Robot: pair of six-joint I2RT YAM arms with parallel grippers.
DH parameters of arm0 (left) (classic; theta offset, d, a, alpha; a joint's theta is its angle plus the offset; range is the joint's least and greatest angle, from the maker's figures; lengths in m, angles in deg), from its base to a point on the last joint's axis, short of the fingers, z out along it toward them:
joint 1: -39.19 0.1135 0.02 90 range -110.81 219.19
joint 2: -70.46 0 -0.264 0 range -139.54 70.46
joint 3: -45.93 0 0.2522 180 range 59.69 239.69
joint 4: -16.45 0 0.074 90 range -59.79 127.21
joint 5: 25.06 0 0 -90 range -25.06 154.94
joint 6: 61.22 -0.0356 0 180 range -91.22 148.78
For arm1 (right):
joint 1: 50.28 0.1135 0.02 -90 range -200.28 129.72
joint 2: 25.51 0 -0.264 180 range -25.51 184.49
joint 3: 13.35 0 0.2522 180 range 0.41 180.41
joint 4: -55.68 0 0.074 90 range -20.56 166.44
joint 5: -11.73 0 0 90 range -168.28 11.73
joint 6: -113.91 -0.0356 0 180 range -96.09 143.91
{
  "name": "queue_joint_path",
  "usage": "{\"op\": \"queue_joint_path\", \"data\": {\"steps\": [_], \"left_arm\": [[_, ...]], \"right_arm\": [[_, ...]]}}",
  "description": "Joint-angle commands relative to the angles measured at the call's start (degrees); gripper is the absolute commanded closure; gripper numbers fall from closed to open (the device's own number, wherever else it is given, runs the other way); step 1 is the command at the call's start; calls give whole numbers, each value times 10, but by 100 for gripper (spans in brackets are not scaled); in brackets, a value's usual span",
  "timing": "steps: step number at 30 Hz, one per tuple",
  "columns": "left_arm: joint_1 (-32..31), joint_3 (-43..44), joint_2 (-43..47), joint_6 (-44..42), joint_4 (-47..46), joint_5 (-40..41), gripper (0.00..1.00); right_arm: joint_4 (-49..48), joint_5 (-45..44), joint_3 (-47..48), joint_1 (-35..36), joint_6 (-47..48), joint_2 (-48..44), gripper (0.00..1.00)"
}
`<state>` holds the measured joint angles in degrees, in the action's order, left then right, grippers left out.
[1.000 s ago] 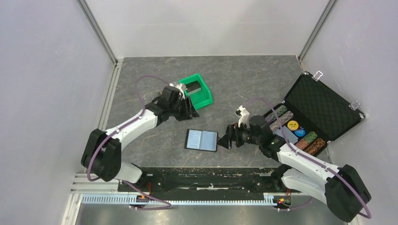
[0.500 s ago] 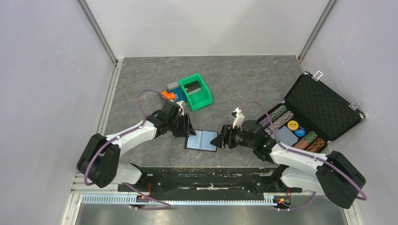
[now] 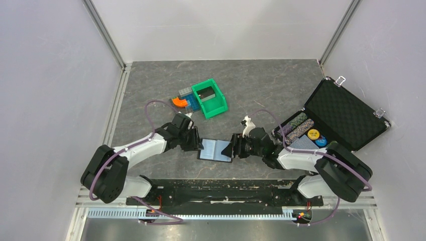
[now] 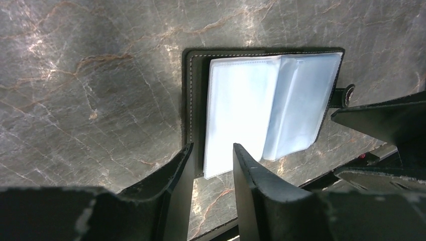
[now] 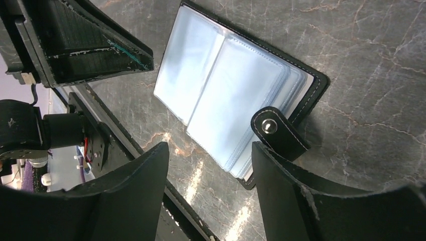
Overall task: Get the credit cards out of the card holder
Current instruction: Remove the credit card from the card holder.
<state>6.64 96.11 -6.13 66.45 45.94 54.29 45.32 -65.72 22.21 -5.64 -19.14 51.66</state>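
Note:
The card holder lies open on the table, with a black stitched edge and glossy clear sleeves. Its snap strap sticks out on the right side. My left gripper is open at the holder's left edge, and the near corner of a sleeve shows between its fingers. On the opposite side, my right gripper is open beside the strap, with the holder's near corner between its fingers. No credit cards show in the sleeves.
A green bin with a dark flat item inside stands behind the left arm, with small orange and blue pieces beside it. An open black foam-lined case with poker chips sits at the right.
My left arm came away from the green bin and down to the holder's left edge. The right gripper slid left up to the holder's right edge. Both jaws narrowed a little.

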Motion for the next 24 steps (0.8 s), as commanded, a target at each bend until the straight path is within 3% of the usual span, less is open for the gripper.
{"op": "queue_joint_path", "data": {"steps": [1, 8, 15, 24], "left_arm": [[0, -13, -1, 7, -27, -15, 61], [-3, -33, 1, 23, -50, -39, 65], [-11, -53, 4, 37, -70, -49, 68], [-22, -80, 26, 64, -98, -58, 71]], "right_arm": [[-42, -11, 19, 2, -4, 21, 37], [-32, -25, 22, 10, -4, 20, 37], [57, -99, 59, 37, 21, 28, 30], [54, -107, 68, 42, 11, 54, 30]]}}
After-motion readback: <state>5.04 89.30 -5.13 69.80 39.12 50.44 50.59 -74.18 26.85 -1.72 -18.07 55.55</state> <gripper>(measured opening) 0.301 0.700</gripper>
